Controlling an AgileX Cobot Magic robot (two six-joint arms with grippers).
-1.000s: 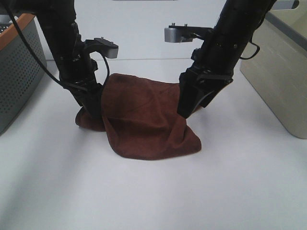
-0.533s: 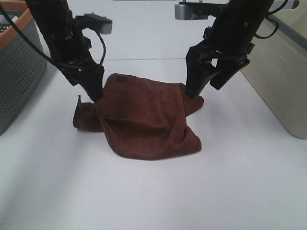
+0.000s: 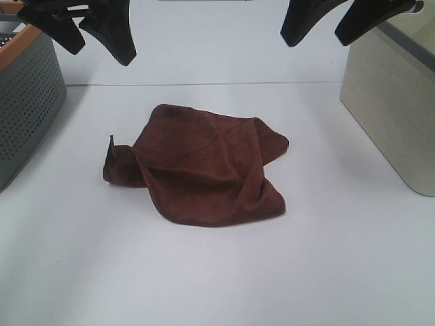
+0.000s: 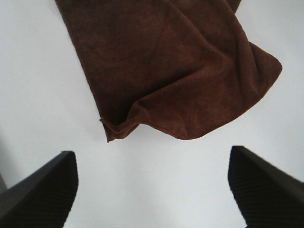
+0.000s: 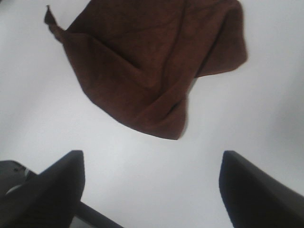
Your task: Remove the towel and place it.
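Towel (image 3: 204, 170) lies rumpled on the counter (image 3: 217, 272); both grippers' jaws gape empty above, so lift clear without snagging.

No text, label, brand, number or sign can be read anywhere in these views.

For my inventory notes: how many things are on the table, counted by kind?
Towels: 1, the dark reddish-brown towel
Baskets: 2, the grey basket with orange rim and the beige basket
Total: 3
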